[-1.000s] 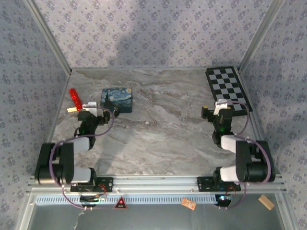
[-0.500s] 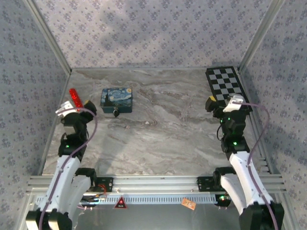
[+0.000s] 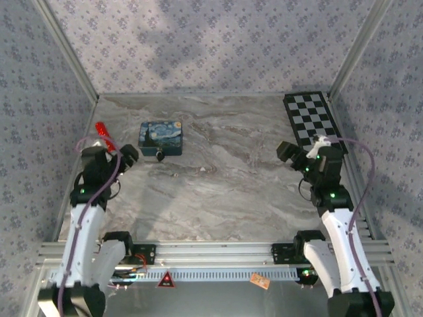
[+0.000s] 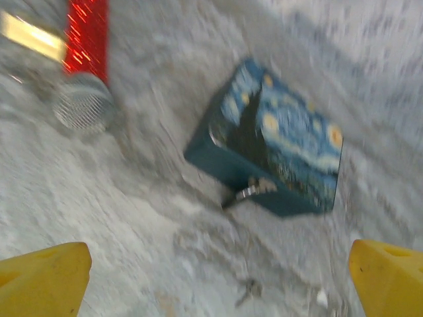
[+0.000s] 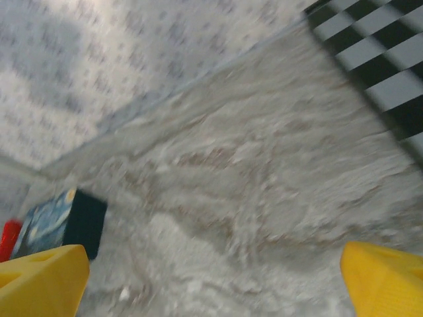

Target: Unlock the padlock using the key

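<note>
A small dark padlock (image 3: 159,156) with a silver shackle lies against the front of a blue starry-night box (image 3: 160,137). In the left wrist view the padlock (image 4: 248,191) touches the box (image 4: 271,145), and a small blurred key-like thing (image 4: 248,288) lies on the marble nearer to me. My left gripper (image 3: 111,155) hovers left of the box, open, yellow fingertips (image 4: 43,281) wide apart and nothing between them. My right gripper (image 3: 308,152) is far right, open and empty; its fingertips (image 5: 39,281) frame bare marble, with the box (image 5: 59,221) far off to the left.
A red cylinder (image 3: 102,132) with a silver mesh end (image 4: 82,109) lies by the left wall. A black-and-white checkerboard (image 3: 314,122) covers the back right corner. A white speck (image 3: 203,170) sits mid-table. Patterned walls close three sides.
Both arms have unfolded from their tucked poses and now stand raised. The left gripper swung left and then back towards the box; the right gripper rose.
</note>
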You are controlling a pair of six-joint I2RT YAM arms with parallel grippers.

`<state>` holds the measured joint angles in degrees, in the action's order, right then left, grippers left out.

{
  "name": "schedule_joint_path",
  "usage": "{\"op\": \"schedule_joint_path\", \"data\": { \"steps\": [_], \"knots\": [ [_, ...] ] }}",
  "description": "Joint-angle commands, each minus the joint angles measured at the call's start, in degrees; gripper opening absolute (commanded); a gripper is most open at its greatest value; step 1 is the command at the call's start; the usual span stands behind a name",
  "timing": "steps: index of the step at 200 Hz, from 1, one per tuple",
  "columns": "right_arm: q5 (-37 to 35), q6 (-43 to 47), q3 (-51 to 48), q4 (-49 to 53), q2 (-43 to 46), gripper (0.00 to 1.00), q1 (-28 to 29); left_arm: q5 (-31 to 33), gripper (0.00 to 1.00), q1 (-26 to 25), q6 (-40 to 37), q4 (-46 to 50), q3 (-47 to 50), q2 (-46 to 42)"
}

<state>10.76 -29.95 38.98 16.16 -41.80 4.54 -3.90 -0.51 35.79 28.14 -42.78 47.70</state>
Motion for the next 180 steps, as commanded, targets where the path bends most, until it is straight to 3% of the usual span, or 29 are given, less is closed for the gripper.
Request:
{"op": "schedule_joint_path", "data": {
  "steps": [1,33,59,120,180],
  "knots": [
    [-2.0,1.9,2.3,2.6,-1.4,1.00,6.9,-6.0,1.00,-7.3,-4.8,6.8,-4.2,6.6],
    [-9.0,3.6,3.0,1.2,-5.4,1.00,17.0,-4.1,0.96,-19.5,-5.1,7.2,-6.5,16.5],
    [-12.8,4.8,3.8,0.9,-8.0,1.00,21.4,-3.5,0.87,-24.3,-4.3,5.1,-8.1,24.3],
    [-14.9,6.1,4.6,1.8,-9.5,1.00,24.2,-2.2,0.57,-26.2,-4.0,5.2,-13.0,39.5],
    [-15.2,5.7,4.2,1.1,-9.6,1.00,25.2,-1.1,0.48,-26.0,-0.4,0.8,-13.4,46.0]
  ]
}}
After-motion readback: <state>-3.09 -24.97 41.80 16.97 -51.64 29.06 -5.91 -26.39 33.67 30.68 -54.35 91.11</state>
